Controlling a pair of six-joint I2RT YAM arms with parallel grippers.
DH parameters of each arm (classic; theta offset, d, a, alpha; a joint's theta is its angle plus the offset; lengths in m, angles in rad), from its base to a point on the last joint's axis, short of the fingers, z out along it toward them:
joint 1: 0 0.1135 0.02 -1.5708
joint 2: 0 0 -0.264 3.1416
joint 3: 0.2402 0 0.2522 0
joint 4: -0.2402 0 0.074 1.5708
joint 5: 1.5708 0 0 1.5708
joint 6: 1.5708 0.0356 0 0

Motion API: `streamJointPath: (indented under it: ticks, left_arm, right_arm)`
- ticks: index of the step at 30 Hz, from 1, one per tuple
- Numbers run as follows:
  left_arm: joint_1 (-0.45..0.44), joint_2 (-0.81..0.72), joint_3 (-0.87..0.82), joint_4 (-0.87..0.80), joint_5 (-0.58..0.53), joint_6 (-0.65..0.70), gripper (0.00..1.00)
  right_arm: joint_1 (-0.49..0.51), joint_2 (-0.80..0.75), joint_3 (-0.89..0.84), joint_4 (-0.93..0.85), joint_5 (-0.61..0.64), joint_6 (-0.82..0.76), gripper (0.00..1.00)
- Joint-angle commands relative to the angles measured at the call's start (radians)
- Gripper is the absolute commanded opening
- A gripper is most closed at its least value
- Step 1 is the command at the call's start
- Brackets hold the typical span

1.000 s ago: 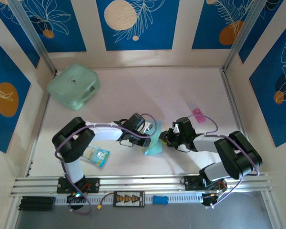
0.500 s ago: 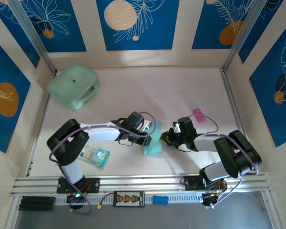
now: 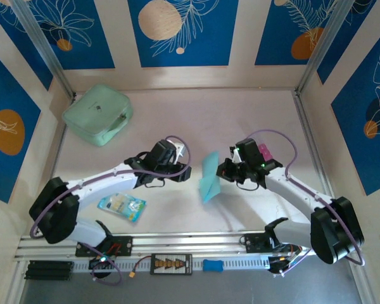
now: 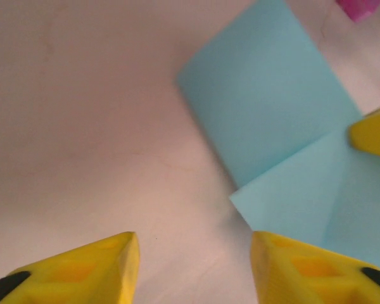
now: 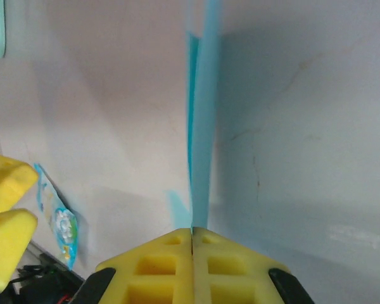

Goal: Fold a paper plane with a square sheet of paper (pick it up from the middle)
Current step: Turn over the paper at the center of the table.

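Yellow fingers of our right claw (image 5: pixel 191 231) were pinched shut on one edge of the folded light-blue sheet of paper (image 5: pixel 201 95). It stood upright and edge-on straight ahead of that claw, above the tabletop (image 5: pixel 291 126), we judged so that the crease stayed free for working. Our left claw (image 4: pixel 193 244) hung open and empty just beside the sheet, not touching it. Well behind it, toward its base, lay a printed packet (image 3: pixel 121 206).

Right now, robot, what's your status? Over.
Right hand shut on folded light-blue paper sheet, held on edge. Left hand open, empty. Printed blue-and-white packet well clear to the left.
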Motion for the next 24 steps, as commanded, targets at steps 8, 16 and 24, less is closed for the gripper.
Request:
streamJointPath:
  ticks: [8,16,24]
  left_arm:
    - [0.035,-0.159,-0.071,-0.048,-0.162,-0.011,0.62]
    - [0.050,-0.348,-0.111,-0.205,-0.538,-0.114,0.66]
    - [0.059,-0.718,-0.326,-0.133,-0.656,-0.113,0.83]
  right_arm:
    - [0.146,0.158,0.324,-0.566,0.545,-0.128,0.05]
    - [0.291,0.334,0.502,-0.725,0.837,-0.050,0.06]
    - [0.449,0.663,0.722,-0.793,0.820,0.019,0.08]
